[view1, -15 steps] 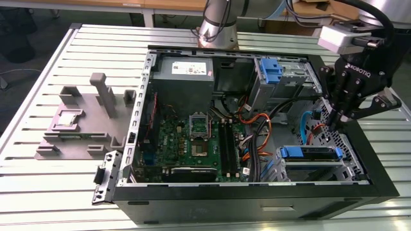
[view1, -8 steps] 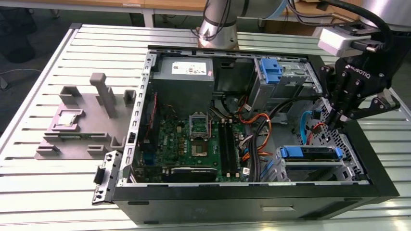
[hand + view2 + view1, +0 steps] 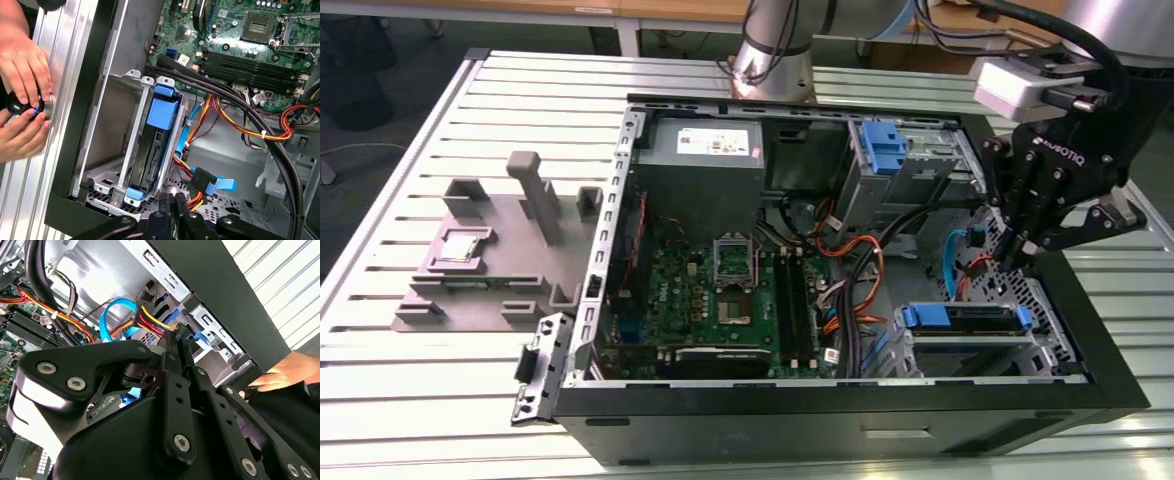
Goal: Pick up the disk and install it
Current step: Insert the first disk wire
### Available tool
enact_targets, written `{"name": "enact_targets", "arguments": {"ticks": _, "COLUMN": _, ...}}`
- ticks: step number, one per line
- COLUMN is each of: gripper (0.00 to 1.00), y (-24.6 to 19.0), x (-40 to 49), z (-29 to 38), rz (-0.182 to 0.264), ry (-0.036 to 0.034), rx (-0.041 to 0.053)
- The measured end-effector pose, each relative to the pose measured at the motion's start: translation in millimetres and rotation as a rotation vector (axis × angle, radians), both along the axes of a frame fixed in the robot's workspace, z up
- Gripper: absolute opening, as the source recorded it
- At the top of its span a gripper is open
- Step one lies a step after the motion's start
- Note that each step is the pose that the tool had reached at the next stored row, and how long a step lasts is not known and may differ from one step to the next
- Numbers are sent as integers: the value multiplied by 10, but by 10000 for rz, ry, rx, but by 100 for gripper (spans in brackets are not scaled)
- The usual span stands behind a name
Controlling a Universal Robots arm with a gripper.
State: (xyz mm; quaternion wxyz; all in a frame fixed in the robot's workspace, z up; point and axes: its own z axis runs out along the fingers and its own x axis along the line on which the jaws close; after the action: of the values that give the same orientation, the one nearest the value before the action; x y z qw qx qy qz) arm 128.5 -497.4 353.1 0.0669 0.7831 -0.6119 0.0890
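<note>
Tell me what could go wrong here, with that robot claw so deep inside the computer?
The gripper hangs among loose orange and blue cables, so it might snag or tug one. The disk sits in its metal cage close by, so a sideways move might knock it. A person's hands work at the case edge, within possible reach.

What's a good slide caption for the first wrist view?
Robot hand poised beside the blue-framed disk seated in its metal cage, while a person's hands work outside the case.

- Black gripper (image 3: 1023, 250) with jointed fingers, silver screws along its links.
- White camera box (image 3: 1025, 88) mounted above it.
- Silver arm column (image 3: 774, 50), black cables.
</note>
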Motion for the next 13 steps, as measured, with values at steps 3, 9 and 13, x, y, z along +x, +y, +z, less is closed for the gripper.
{"name": "enact_targets", "arguments": {"ticks": 3, "gripper": 16, "y": -5, "x": -15, "z": 0, "rz": -1, "ry": -46, "rx": 80}}
{"name": "enact_targets", "arguments": {"ticks": 9, "gripper": 16, "y": -50, "x": -24, "z": -10, "rz": -38, "ry": -62, "rx": 262}}
{"name": "enact_targets", "arguments": {"ticks": 13, "gripper": 16, "y": -105, "x": -30, "z": -23, "rz": -72, "ry": -67, "rx": 261}}
